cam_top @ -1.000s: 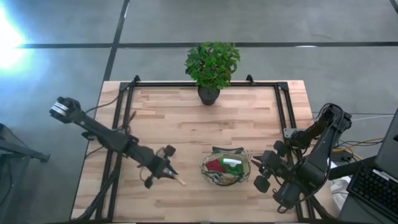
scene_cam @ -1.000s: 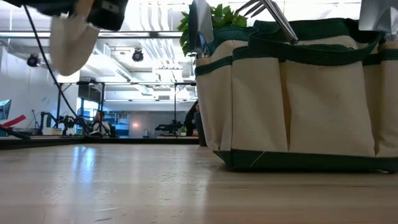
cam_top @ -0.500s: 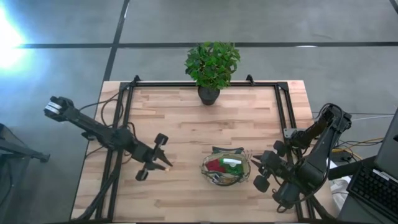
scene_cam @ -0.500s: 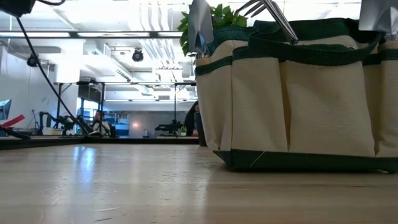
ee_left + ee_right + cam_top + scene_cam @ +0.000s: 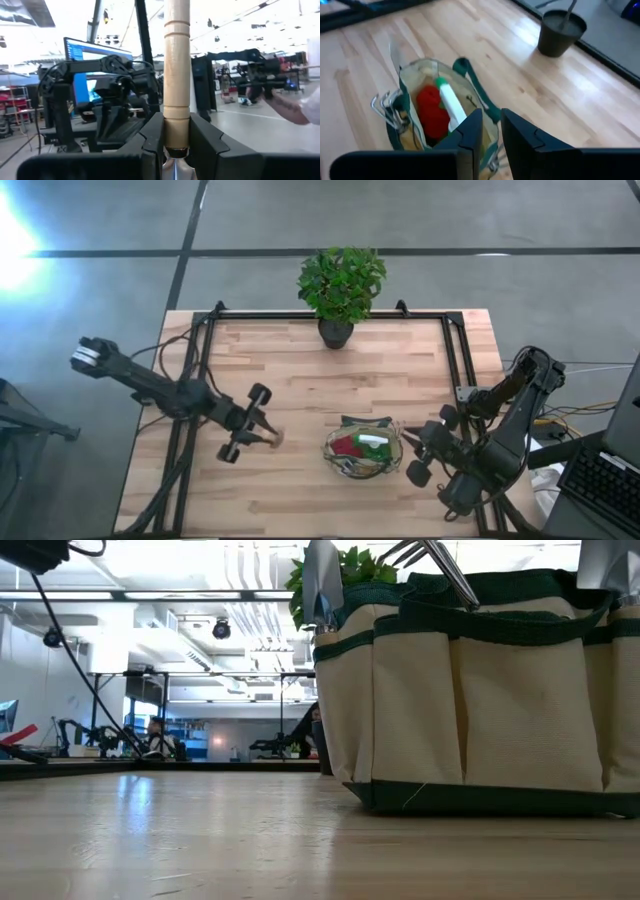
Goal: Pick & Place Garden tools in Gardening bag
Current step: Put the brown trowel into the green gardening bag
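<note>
Bag (image 5: pixel 363 451) sits on the tabletop (image 5: pixel 380 370) near the front edge, red cloth item and spray bottle (image 5: pixel 373 441) already inside, fork tines poking over the rim. My left hand (image 5: pixel 262 436) has pulled back from beside the bag and lifted, swinging its tool (image 5: pixel 177 75) upright, so this one isn't in yet. Fingers (image 5: pixel 153 142) nearly closed, clamped on the wooden handle. My right hand (image 5: pixel 486 131) waits just right of the bag, narrowly apart, holding nothing.
</note>
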